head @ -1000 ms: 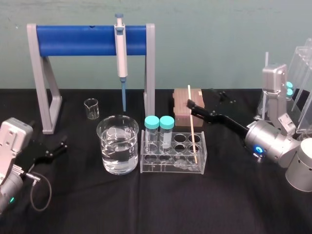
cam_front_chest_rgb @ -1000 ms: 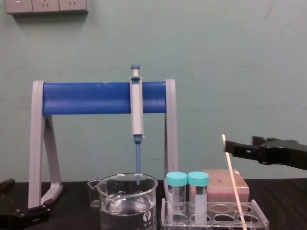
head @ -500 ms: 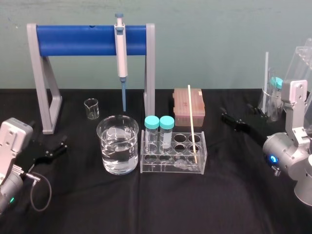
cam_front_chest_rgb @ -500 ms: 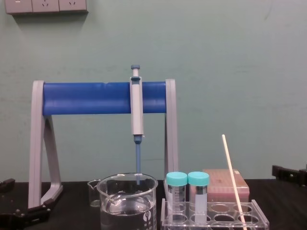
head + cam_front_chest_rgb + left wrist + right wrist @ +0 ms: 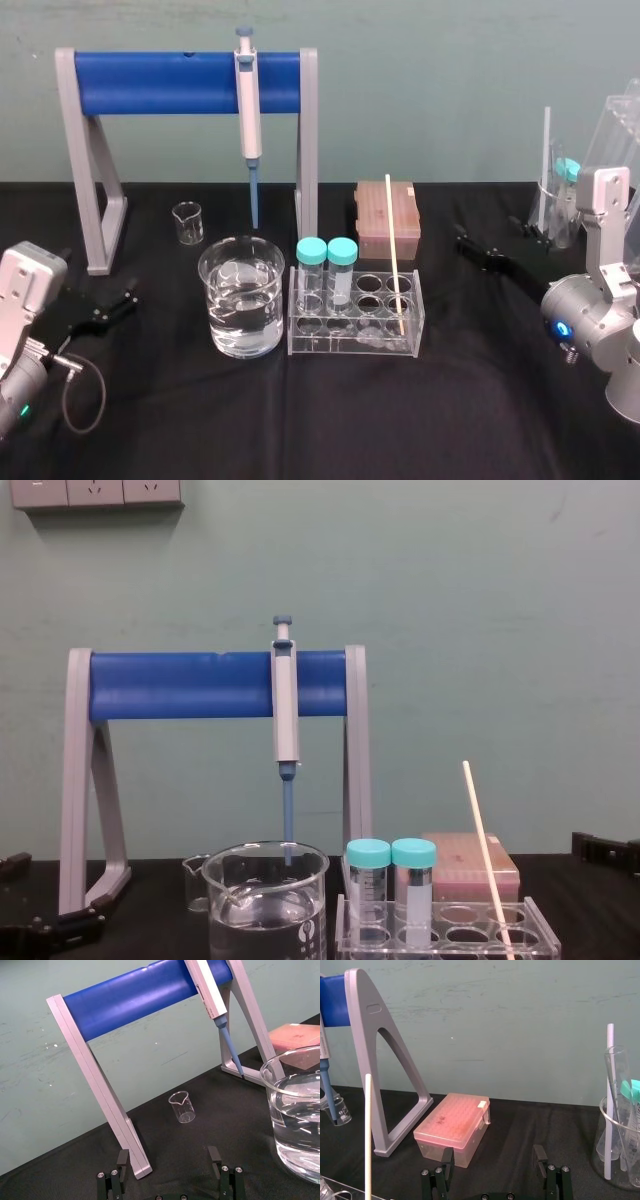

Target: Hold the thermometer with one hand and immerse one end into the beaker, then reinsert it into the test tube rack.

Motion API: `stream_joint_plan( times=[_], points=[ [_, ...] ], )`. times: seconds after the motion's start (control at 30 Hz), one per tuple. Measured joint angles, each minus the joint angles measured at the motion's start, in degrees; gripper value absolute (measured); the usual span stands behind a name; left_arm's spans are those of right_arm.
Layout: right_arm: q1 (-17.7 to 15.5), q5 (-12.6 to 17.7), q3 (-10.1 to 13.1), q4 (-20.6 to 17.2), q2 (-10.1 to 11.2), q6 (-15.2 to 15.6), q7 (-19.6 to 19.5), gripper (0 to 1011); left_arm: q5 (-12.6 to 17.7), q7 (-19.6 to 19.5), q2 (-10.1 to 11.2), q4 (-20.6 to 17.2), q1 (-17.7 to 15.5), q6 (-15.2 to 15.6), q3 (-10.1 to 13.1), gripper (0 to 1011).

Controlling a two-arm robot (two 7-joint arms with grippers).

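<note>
**Empty right gripper (image 5: 493, 1154), thermometer (image 5: 395, 255) racked**

We see the right gripper spread wide, holding nothing. Well to its left the thermometer leans in the test tube rack (image 5: 350, 348); we judge the hole is wider than the rod. The beaker (image 5: 215, 300) is further left. The left gripper (image 5: 168, 1155) is parked, spread too.

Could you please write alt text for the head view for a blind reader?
A thin cream-white thermometer rod leans in a clear plastic test tube rack beside two teal-capped tubes, a large clear glass beaker of liquid to the rack's left. The open left gripper and open right gripper sit far out to either side.
</note>
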Motion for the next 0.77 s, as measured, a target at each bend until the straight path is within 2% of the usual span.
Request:
stream_joint_plan(
  times=[0.77],
  points=[
    [-0.1,0.1,0.0,-0.1,0.0,0.0,-0.1,1003,0.0,0.0,0.0,0.0,0.0,0.0,0.0,1004]
  ],
)
